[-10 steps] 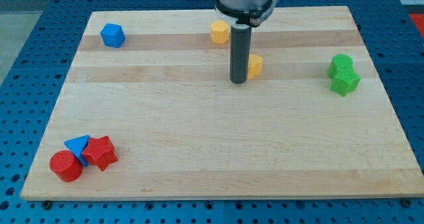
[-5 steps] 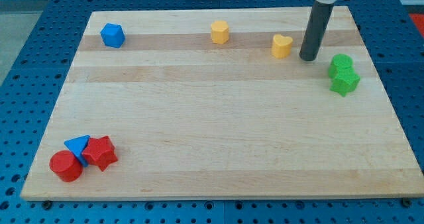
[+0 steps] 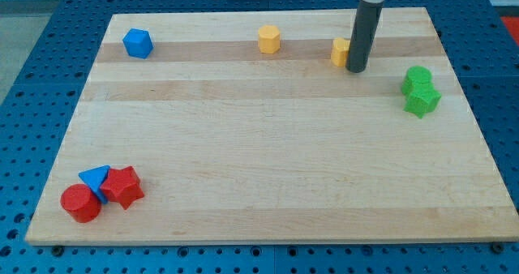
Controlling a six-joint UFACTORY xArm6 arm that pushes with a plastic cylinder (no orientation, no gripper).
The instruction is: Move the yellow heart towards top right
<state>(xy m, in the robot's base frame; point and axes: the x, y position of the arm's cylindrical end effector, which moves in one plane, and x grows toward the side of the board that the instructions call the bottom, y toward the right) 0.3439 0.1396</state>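
Note:
The yellow heart (image 3: 340, 52) lies near the board's top edge, right of centre. The dark rod partly covers its right side. My tip (image 3: 357, 68) rests on the board right against the heart's right side, slightly toward the view's bottom. Whether they touch is hard to tell.
A yellow hexagonal block (image 3: 269, 40) sits left of the heart. A blue block (image 3: 138, 43) is at top left. Two green blocks (image 3: 420, 91) huddle at the right edge. A red cylinder (image 3: 80, 203), blue triangle (image 3: 95, 177) and red block (image 3: 123, 186) cluster at bottom left.
The heart went up and right from mid-board to near the top edge. The rod swung past it to the right, then came back left against the heart's right side.

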